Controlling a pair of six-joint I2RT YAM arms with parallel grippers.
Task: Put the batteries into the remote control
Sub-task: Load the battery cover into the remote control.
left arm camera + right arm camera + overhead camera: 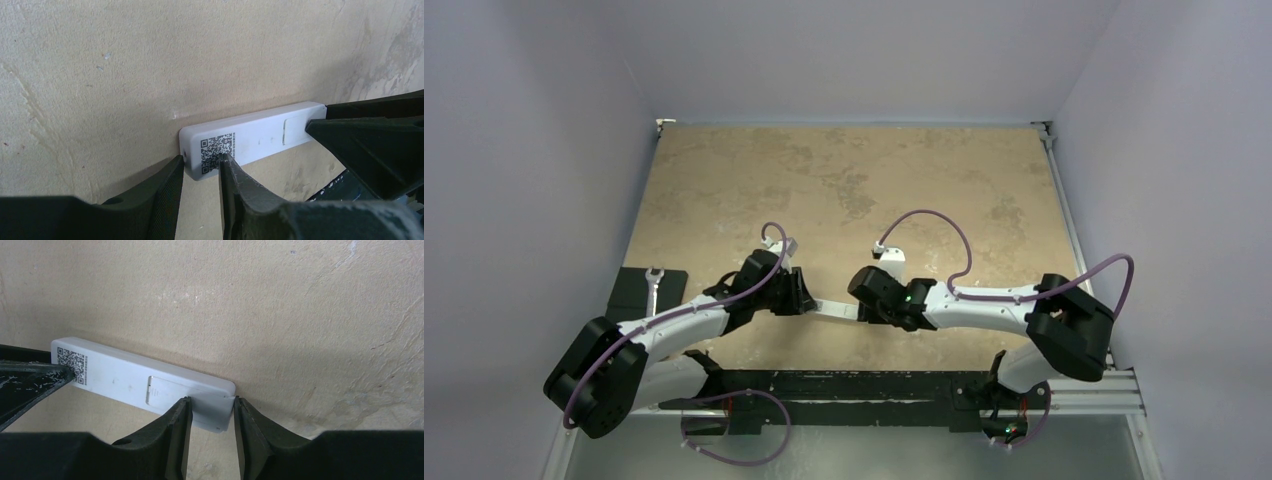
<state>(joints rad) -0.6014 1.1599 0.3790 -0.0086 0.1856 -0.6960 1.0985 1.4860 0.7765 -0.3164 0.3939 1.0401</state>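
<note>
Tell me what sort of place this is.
Probably a robot lab test cell: a tan tabletop boxed in by plain pale walls, a left arm and right arm bolted at its near edge, a white remote between them.

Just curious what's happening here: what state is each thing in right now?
remote control: back side showing, spanning both grippers
battery cover: shut, in place
left gripper: clamped on the remote's QR code end
right gripper: jaws astride the cover end, grip unclear

Seen from above, the slim white plastic remote control (834,309) shows only its middle strip, its 2 ends hidden beneath the left gripper (804,298) and right gripper (862,302); whether either actually pinches it cannot be told.
</note>
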